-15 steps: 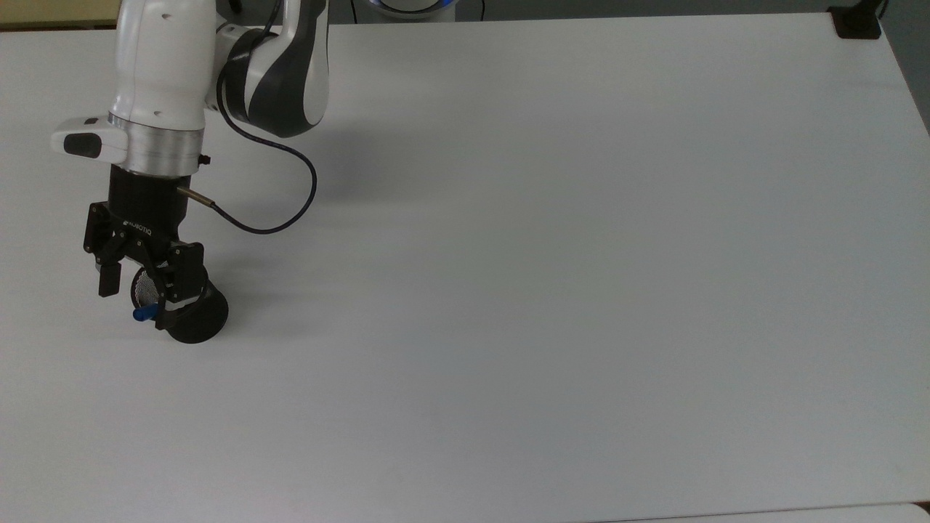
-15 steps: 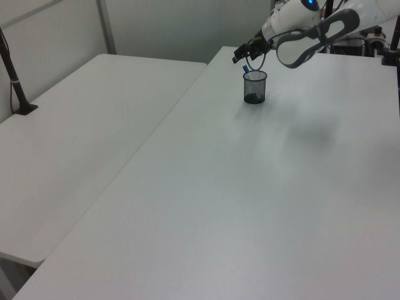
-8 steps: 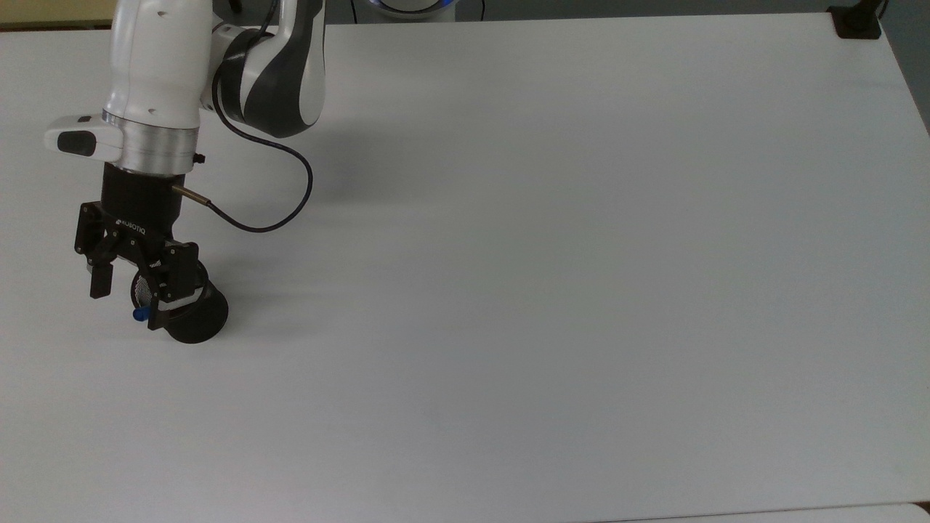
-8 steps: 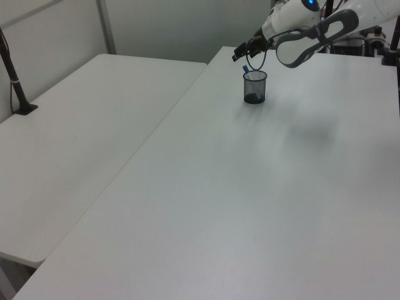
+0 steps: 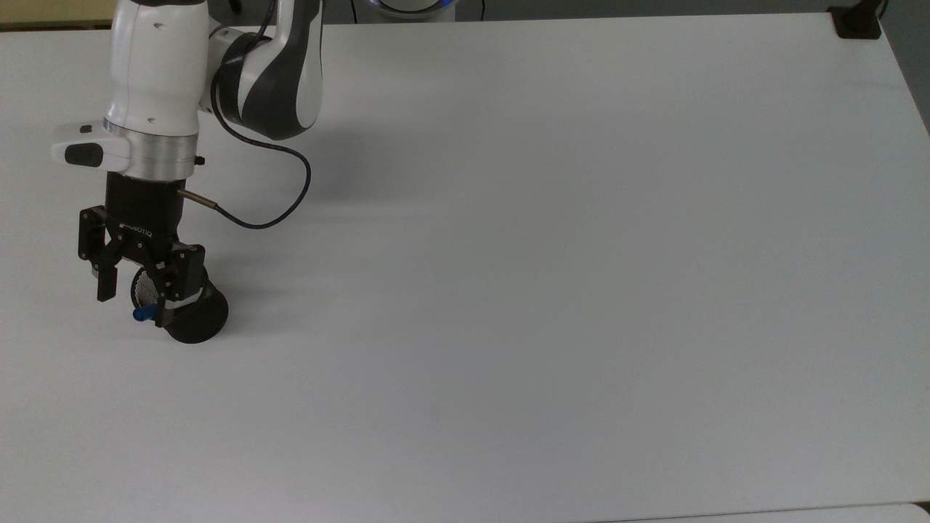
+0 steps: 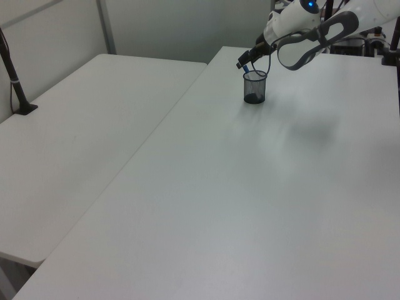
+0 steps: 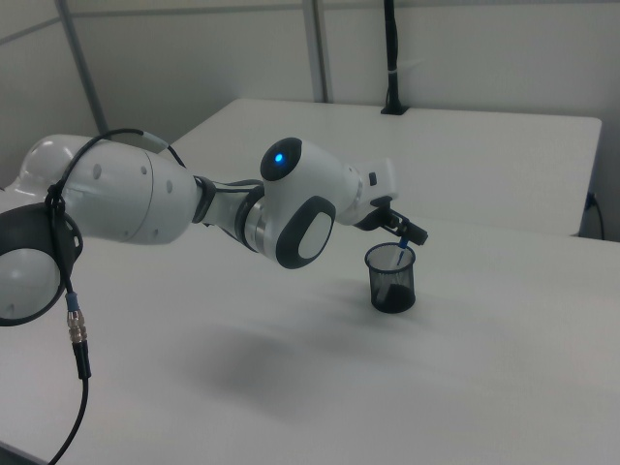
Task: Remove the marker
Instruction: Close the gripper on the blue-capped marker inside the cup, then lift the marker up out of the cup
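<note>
The marker (image 5: 146, 314) stands slanted inside a black mesh cup (image 5: 190, 317) near the top view's left edge of the wide white counter (image 5: 552, 261), its blue cap poking over the rim toward the top view's left; in the right view the marker (image 7: 400, 255) leans against the cup's (image 7: 391, 278) inner wall. The white arm (image 5: 156, 80) reaches down from above, and the claw (image 5: 136, 292) hovers at the cup's mouth with its fingers (image 5: 106, 283) spread, released and grasping nothing.

To do this step well, I judge the claw should centre its gap over the blue cap, turn so both fingers face the barrel's sides, and descend without nudging the rim, since the light cup could tip or slide. After clenching on the cap, it should lift along the marker's slant until the tip clears the rim.

Compared with half a second ago, the claw sits slightly farther toward the top view's right and lower in the top view, closer over the cap, and more blue shows. The cup has not shifted.
</note>
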{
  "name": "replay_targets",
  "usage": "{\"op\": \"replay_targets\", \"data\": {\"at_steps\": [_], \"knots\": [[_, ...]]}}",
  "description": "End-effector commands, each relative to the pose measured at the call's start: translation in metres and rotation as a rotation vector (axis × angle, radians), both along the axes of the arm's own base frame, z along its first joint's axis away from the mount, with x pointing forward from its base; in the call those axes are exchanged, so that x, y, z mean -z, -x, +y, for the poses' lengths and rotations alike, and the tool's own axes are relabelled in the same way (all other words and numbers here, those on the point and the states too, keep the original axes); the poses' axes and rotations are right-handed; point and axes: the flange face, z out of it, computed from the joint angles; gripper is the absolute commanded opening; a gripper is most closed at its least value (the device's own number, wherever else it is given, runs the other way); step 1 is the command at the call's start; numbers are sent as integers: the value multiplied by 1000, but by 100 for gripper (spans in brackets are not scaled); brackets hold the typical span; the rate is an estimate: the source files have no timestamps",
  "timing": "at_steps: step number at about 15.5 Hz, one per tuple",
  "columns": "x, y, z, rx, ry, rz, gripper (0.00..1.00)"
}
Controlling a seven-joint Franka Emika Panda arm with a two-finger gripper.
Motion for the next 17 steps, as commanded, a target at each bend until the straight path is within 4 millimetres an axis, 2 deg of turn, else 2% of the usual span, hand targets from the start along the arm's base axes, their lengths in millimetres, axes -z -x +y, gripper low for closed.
{"op": "replay_targets", "data": {"at_steps": [1,7,9,12,17], "knots": [[4,7,-2,-19,13,41,72],[7,8,-2,-20,13,45,40],[6,8,-3,-22,17,44,37],[3,9,-7,-17,19,40,27],[-5,10,-8,-14,19,30,20]]}}
